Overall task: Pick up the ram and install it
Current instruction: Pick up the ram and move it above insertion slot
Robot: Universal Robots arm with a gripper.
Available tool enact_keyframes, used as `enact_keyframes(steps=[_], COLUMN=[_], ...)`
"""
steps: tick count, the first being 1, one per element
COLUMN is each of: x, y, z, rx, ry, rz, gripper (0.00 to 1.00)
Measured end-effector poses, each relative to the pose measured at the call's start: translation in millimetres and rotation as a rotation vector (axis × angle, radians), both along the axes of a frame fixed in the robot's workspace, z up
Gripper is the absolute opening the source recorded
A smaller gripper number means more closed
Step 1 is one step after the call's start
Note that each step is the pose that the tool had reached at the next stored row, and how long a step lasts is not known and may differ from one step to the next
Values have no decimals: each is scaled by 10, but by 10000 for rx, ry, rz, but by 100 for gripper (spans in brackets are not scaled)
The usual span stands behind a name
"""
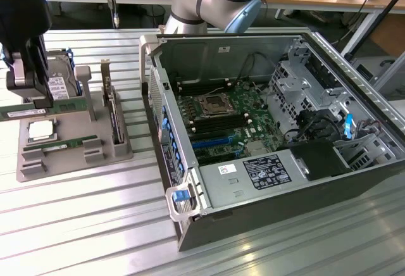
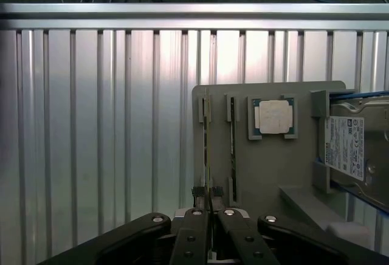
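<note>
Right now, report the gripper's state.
The gripper: closed, holding the ram.

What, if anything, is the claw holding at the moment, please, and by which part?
The claw is shut on the ram, pinching its two flat faces at the upper long edge.
</note>
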State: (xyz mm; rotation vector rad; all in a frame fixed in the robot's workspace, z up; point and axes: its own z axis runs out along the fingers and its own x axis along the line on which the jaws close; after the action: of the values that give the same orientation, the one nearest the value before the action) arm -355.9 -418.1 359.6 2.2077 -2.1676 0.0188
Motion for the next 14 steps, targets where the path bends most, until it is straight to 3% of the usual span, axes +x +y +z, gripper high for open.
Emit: enact_keyframes(steps=[14], x=[0], y=[0], z=[111], rx=[1], ry=[0], rz=[0], gripper=[12])
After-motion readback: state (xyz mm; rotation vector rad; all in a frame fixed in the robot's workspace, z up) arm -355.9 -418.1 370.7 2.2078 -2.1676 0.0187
